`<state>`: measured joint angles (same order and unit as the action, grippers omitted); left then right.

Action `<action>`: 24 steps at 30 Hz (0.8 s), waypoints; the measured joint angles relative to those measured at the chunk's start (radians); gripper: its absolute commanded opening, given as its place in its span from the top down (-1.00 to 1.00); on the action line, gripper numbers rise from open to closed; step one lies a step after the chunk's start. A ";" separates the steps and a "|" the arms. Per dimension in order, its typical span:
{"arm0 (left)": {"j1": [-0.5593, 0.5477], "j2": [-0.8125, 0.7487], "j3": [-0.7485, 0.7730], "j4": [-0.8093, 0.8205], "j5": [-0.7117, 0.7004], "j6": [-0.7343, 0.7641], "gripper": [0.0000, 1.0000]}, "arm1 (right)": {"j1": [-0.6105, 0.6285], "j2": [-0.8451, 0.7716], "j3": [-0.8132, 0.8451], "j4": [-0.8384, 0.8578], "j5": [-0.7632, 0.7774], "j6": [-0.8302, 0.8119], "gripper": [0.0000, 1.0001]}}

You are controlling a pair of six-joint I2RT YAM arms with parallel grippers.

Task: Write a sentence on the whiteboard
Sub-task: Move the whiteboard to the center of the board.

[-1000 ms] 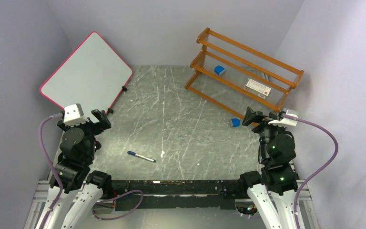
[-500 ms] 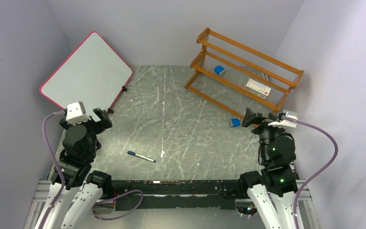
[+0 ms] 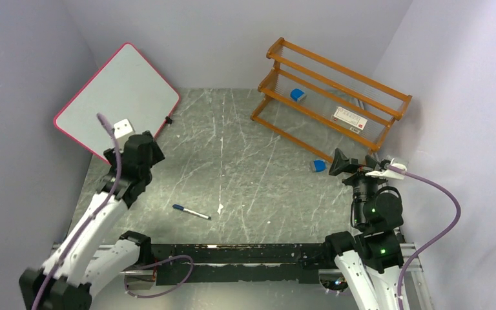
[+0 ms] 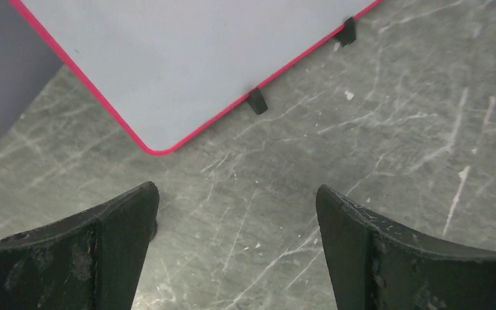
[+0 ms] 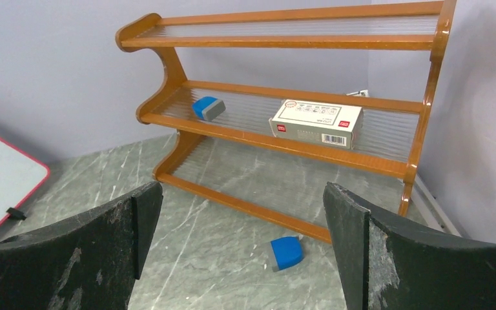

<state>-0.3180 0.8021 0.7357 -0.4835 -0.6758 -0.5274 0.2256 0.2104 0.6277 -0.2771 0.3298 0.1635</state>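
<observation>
L gripper [image 4: 237, 197] is spread wide w/ nothing between its fingers; R gripper [image 5: 242, 194] likewise gapes empty. The large flat white whiteboard w/ thin pink-red rim [image 3: 119, 97] leans in the upper left of the top view, face blank; no sentence on it yet. The slim white marker pen w/ blue cap [image 3: 191, 212] lies on the grey marbled tabletop [image 3: 258, 174], lower centre, so I judge the pick comes first; bring the L gripper over it, turn the jaws across the barrel, close near mid-length so the tip is free for writing. Only the top view shows the pen; L wrist view alone gives the board's rounded corner and small black feet [image 4: 256, 101] close up; R wrist view alone gives the orange wooden shelf rack [image 5: 284, 139] front-on, w/ white carton [image 5: 316, 121] and small blue blocks [image 5: 287, 252].
</observation>
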 measured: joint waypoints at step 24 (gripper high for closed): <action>0.069 0.846 0.256 0.123 -0.110 -0.404 -0.40 | 0.060 -0.029 -0.018 0.011 0.011 -0.009 -1.00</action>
<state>-0.2493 1.6478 0.9913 -0.3607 -0.7856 -0.9310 0.2859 0.1810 0.6102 -0.2665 0.3405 0.1547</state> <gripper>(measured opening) 0.758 0.997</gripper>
